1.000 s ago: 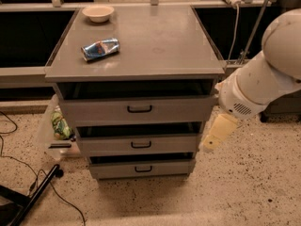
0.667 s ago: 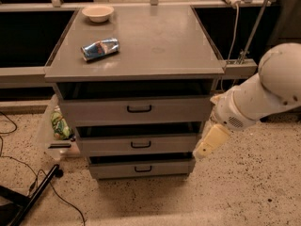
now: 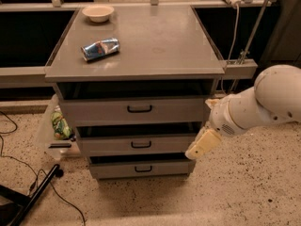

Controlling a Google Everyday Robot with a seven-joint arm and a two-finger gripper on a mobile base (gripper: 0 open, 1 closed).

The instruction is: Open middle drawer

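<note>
- The end effector (image 3: 201, 146) hangs beside the right end of the middle drawer (image 3: 108, 146); it is released.
- The drawer's handle (image 3: 141, 144) lies to its left, level, long axis horizontal.

Cabinet top (image 3: 155, 46): bowl (image 3: 98, 12), can (image 3: 100, 49); gripper (image 3: 203, 145) nr its front

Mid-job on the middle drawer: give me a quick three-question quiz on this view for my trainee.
1. True or false: the gripper is closed on the handle of the middle drawer.
2. What else lies on the cabinet top with the bowl? A) a can on its side B) a mug C) a sponge
3. Fill in: in the camera view, the gripper is at the cabinet's ___ side.
Key: 1 false, it is by the drawer's right end, away from the central handle. 2 A. 3 right.
</note>
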